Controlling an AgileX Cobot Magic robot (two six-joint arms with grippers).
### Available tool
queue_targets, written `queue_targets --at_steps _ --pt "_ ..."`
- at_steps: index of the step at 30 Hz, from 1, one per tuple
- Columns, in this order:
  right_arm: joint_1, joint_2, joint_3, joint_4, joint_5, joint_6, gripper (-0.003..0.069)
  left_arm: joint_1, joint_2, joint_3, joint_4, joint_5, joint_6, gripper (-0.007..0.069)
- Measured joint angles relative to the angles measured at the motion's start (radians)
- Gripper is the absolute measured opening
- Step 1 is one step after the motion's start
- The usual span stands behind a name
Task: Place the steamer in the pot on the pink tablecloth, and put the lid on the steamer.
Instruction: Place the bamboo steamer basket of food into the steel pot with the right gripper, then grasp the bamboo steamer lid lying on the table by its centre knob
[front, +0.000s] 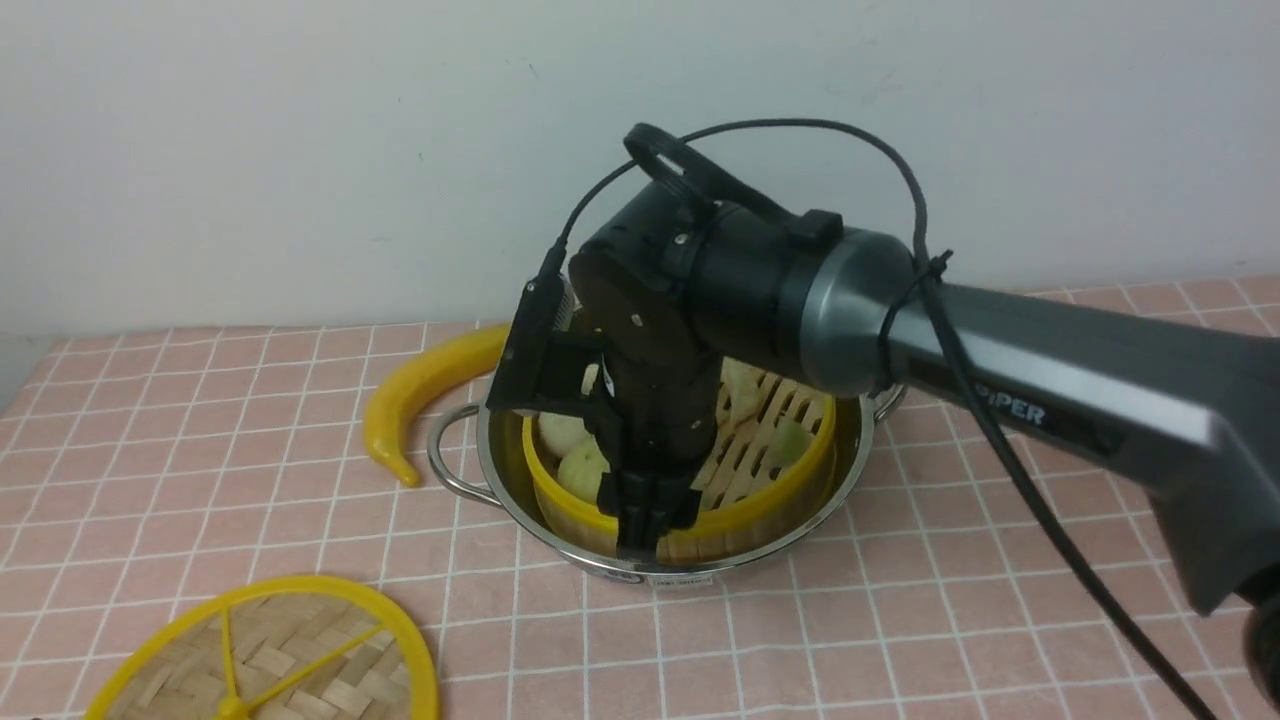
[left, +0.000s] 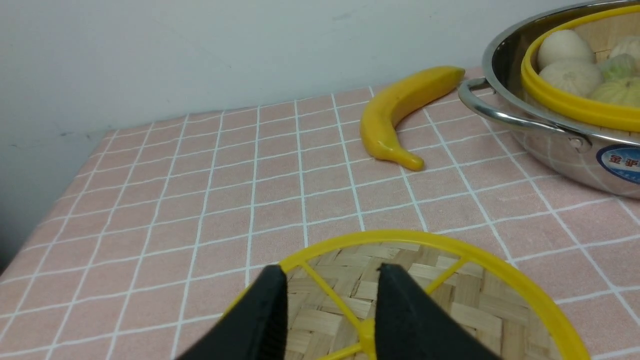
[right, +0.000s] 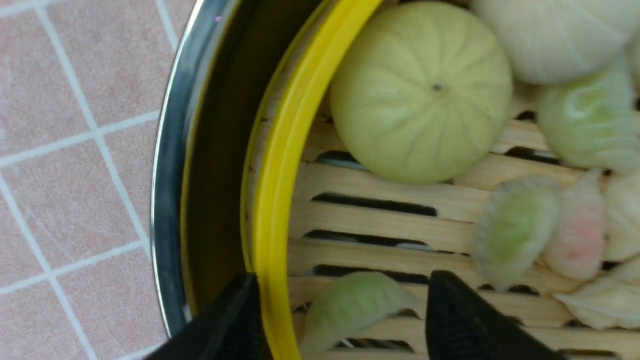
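Steamer (front: 760, 440) sat inside pot (left: 550, 150). Right pincer (right: 345, 277) spread wide, straddling steamer's near rim, gripping nothing; needed straight upward lift, clear of rim. Left pincer (left: 331, 270) open above lid (left: 480, 305).

- The right arm (front: 1100, 400) carries white capitals on its dark grey casing that read "PIPER". A black cable (front: 1050, 522) crosses the first letter, so that letter shows only in part.
- The pot (left: 545, 145) bears a blue label (left: 620, 162), oval with a white border, on its side. It has white Chinese characters: the first looks like "金", the next is cut off by the picture's edge and cannot be read surely.
- A pale label (front: 685, 580) sits on the pot's near side in the front view; its print is too small to read.
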Motion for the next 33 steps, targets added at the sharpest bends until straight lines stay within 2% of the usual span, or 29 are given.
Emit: queue_targets --at_steps 3,5,7,10,12,14,15,18,25,33 --pt "0.000 -0.057 0.000 -0.003 -0.001 0.032 0.0393 0.000 0.000 0.000 0.000 0.000 0.000 0.0243" --pt "0.000 -0.098 0.000 -0.003 -0.002 0.058 0.0330 0.000 0.000 0.000 0.000 0.000 0.000 0.0243" --pt "0.000 -0.135 0.000 -0.003 -0.002 0.091 0.0242 0.000 0.000 0.000 0.000 0.000 0.000 0.0243" --pt "0.000 -0.205 0.000 -0.010 -0.002 0.141 0.0036 0.000 0.000 0.000 0.000 0.000 0.000 0.0243" --pt "0.000 -0.248 0.000 -0.010 -0.001 0.197 -0.0010 0.000 0.000 0.000 0.000 0.000 0.000 0.0243" --pt "0.000 -0.267 0.000 -0.003 -0.001 0.234 -0.0013 0.000 0.000 0.000 0.000 0.000 0.000 0.0243" --pt "0.000 -0.299 0.000 0.017 -0.001 0.305 -0.0015 0.000 0.000 0.000 0.000 0.000 0.000 0.0243" --pt "0.000 -0.339 0.000 0.057 0.000 0.395 -0.0015 0.000 0.000 0.000 0.000 0.000 0.000 0.0243" --pt "0.000 -0.364 0.000 0.057 0.000 0.431 -0.0014 0.000 0.000 0.000 0.000 0.000 0.000 0.0243" --pt "0.000 -0.424 0.028 0.072 -0.091 0.430 -0.0006 0.000 0.000 0.000 0.000 0.000 0.000 0.0243"
